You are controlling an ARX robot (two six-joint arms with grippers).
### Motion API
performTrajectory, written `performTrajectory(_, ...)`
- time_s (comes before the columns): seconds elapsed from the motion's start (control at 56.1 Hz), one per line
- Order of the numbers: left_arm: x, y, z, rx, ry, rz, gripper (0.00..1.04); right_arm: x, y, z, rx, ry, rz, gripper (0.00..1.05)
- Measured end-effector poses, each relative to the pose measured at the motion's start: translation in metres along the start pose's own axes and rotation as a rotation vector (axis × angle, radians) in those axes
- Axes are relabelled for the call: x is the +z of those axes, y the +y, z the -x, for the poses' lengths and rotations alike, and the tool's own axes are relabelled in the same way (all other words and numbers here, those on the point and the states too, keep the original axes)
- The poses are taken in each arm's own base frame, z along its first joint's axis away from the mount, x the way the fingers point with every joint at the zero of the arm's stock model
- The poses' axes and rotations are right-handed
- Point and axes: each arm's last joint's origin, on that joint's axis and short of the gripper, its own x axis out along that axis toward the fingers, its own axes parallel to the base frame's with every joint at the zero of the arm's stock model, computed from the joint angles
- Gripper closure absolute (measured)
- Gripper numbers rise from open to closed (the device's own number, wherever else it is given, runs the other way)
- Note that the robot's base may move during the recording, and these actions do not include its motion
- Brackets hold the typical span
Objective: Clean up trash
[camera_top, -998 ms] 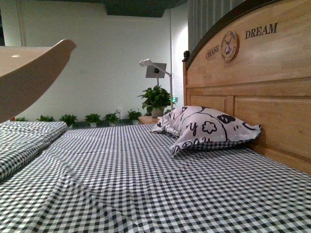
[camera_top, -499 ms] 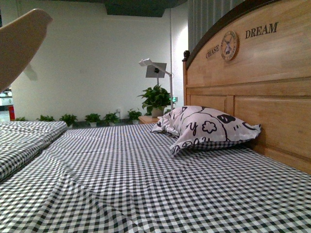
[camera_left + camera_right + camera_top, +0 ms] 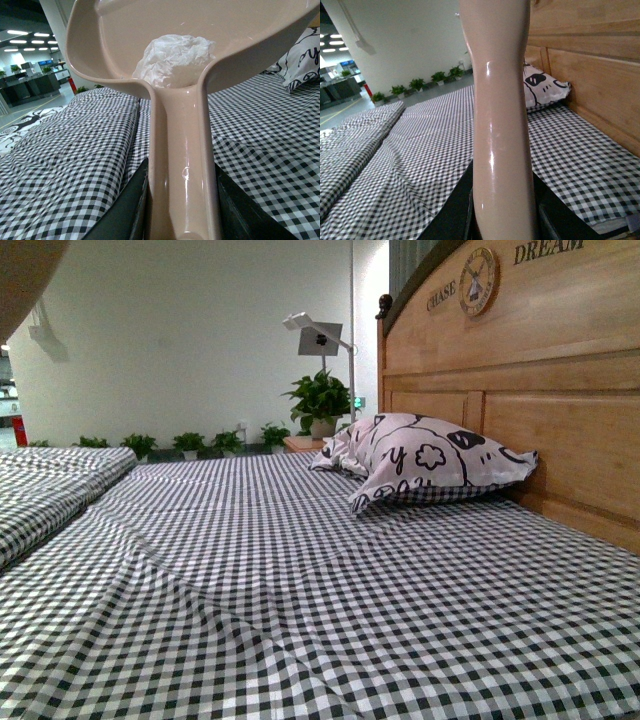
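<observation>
Front view: a bed (image 3: 300, 620) under a black-and-white checked sheet fills the lower frame; a patterned pillow (image 3: 425, 462) lies at right of centre against the wooden headboard (image 3: 560, 410), which carries a small round clock (image 3: 478, 280) and lettering at the upper right; a potted plant (image 3: 322, 405) and a white lamp (image 3: 312, 335) stand behind the bed near the centre; a row of small plants runs along the far wall at left; a dark beige shape cuts the upper left corner (too blurred to name); neither arm nor the trash shows here.

Left wrist view: only this view shows the load; a beige dustpan (image 3: 125, 40) spreads across the upper frame, its handle (image 3: 182, 170) running down the middle to the bottom edge; the trash (image 3: 175, 62), a crumpled white wad, sits inside the pan just where the handle joins it, touching the pan's floor; the left gripper (image 3: 182, 210) has its dark fingers (image 3: 125, 205) pressed against both sides of the handle, clenched on it; the checked bed lies below, with a corner of the pillow at the right edge.

Right wrist view: a second beige handle (image 3: 502, 125) stands up the centre of the frame, its top cut off by the edge (what it belongs to is out of sight); the right gripper (image 3: 502, 210) grasps it, dark fingers (image 3: 455, 212) against either side at the bottom; the bed, pillow and headboard lie behind.
</observation>
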Motion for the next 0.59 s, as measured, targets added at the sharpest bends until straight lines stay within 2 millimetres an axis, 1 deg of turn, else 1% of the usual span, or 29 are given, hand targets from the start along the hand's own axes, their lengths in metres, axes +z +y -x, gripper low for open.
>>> performTrajectory(0.588,0.0000,0.0000,0.0000,0.000,0.000,0.000,0.77,0.0000,0.0000,0.0000,0.000,0.000,0.002,0.85)
